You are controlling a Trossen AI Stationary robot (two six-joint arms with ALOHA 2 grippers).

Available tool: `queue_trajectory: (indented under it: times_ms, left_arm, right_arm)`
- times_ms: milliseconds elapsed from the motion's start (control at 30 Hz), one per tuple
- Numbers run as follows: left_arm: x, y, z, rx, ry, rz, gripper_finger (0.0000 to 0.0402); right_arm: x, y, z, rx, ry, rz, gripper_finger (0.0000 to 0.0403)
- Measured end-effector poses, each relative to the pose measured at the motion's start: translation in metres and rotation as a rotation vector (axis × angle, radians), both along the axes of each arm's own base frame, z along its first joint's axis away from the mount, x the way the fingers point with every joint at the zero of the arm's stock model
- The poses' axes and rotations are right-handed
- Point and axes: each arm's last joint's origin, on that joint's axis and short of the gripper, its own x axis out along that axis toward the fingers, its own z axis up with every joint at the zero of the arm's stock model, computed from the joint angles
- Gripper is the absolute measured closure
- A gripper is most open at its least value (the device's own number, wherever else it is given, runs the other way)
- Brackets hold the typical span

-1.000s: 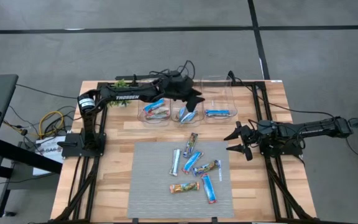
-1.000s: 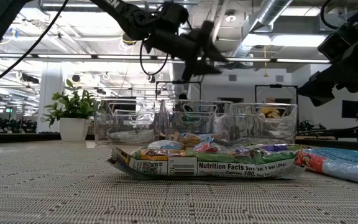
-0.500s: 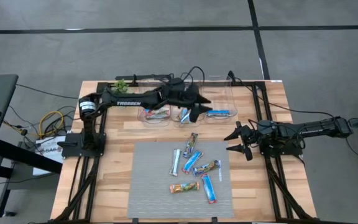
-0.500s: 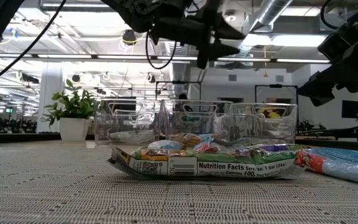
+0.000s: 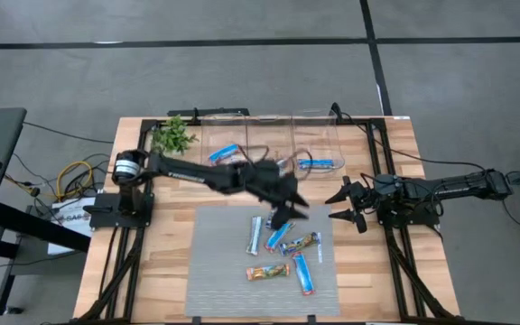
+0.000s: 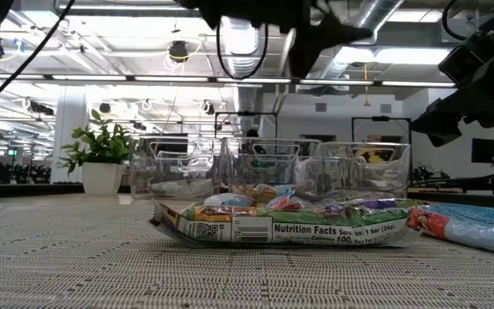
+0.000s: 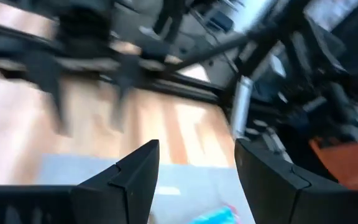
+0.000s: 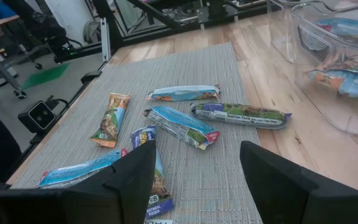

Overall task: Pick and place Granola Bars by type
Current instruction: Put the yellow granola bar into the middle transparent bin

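While your left gripper (image 5: 289, 206) hangs spread, empty, over the mat's (image 5: 215, 262) 12 o'clock bars (image 5: 280, 235), your right gripper (image 5: 343, 205) waits spread at 3.

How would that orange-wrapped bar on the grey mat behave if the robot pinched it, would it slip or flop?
The orange-wrapped bar lies flat on the mat, so it probably won't roll. Its glossy wrapper may be a little slippery between fingers. It looks small and thin, so likely light, and fairly stiff apart from its crimped ends.
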Motion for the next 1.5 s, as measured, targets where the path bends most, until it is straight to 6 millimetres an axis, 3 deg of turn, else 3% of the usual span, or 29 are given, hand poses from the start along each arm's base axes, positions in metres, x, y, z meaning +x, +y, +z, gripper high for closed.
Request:
queue_trajectory:
  times_ms: [133, 333, 800, 1033, 1267, 1500]
  left_arm:
    - [-0.005, -0.035, -0.006, -0.007, 0.079, -0.015, 0.0199]
    - [-0.017, -0.071, -0.018, -0.053, 0.255, 0.012, 0.0203]
    - [-0.06, -0.13, -0.047, 0.108, 0.62, 0.105, 0.0221]
    - [-0.073, -0.153, -0.049, 0.183, 0.631, 0.04, 0.0221]
    - [-0.073, -0.161, -0.055, 0.19, 0.626, 0.034, 0.0221]
    - [-0.05, -0.175, -0.095, 0.159, 0.663, -0.022, 0.022]
  right_arm:
    - [0.0, 0.0, 0.0, 0.0, 0.0, 0.0, 0.0177]
    - [0.0, 0.0, 0.0, 0.0, 0.0, 0.0, 0.0177]
    - [0.0, 0.0, 0.0, 0.0, -0.001, 0.0, 0.0177]
    - [0.0, 0.0, 0.0, 0.0, -0.001, 0.0, 0.0177]
    - [0.0, 0.0, 0.0, 0.0, 0.0, 0.0, 0.0177]
    - [0.0, 0.0, 0.0, 0.0, 0.0, 0.0, 0.0177]
